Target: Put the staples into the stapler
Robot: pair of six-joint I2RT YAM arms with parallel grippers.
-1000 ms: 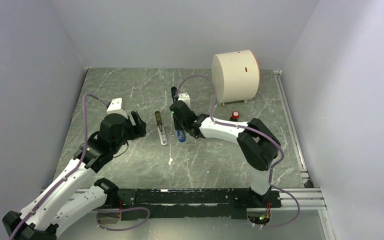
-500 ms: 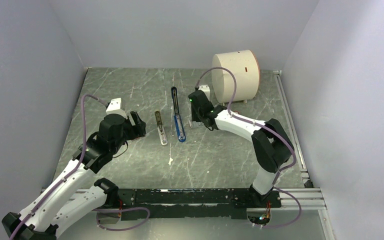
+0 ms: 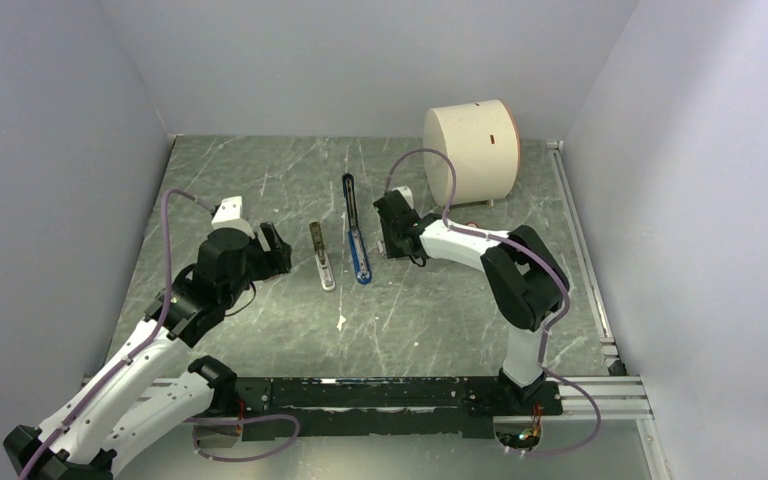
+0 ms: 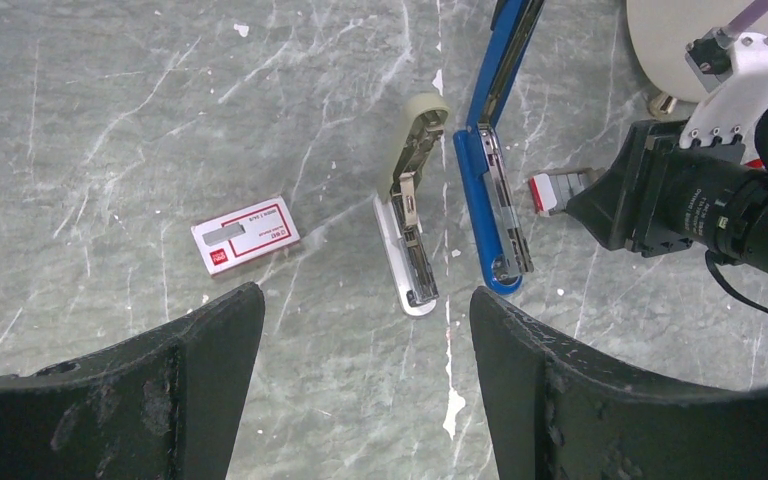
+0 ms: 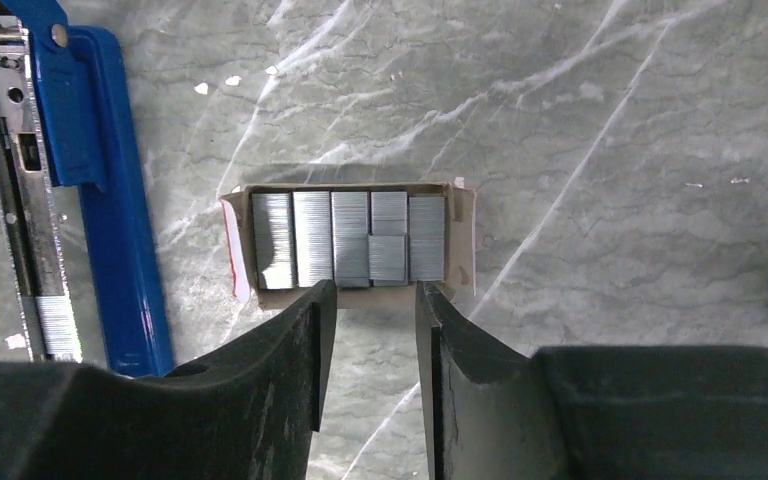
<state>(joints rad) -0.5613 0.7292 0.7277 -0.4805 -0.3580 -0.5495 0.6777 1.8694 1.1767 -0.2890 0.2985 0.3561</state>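
Observation:
The blue stapler (image 3: 360, 258) lies open on the table, its black arm (image 3: 348, 195) stretched toward the back. Its grey metal channel (image 5: 18, 190) shows at the left of the right wrist view, with a short run of staples (image 5: 48, 325) at its near end. An open cardboard tray of staples (image 5: 350, 238) lies just right of the stapler. My right gripper (image 5: 375, 288) hovers over the tray's near edge, open by a narrow gap, with nothing between its fingers. My left gripper (image 4: 365, 295) stands wide open and empty, left of the stapler (image 4: 488, 215).
A second stapler (image 4: 410, 230), beige and white, lies open just left of the blue one. A red and white staple box sleeve (image 4: 245, 233) lies further left. A big cream cylinder (image 3: 470, 150) stands at the back right. Grey walls close in three sides.
My right gripper has left the blue stapler, swung right and settled over the staple tray, its jaws a little wider. The left arm has not moved.

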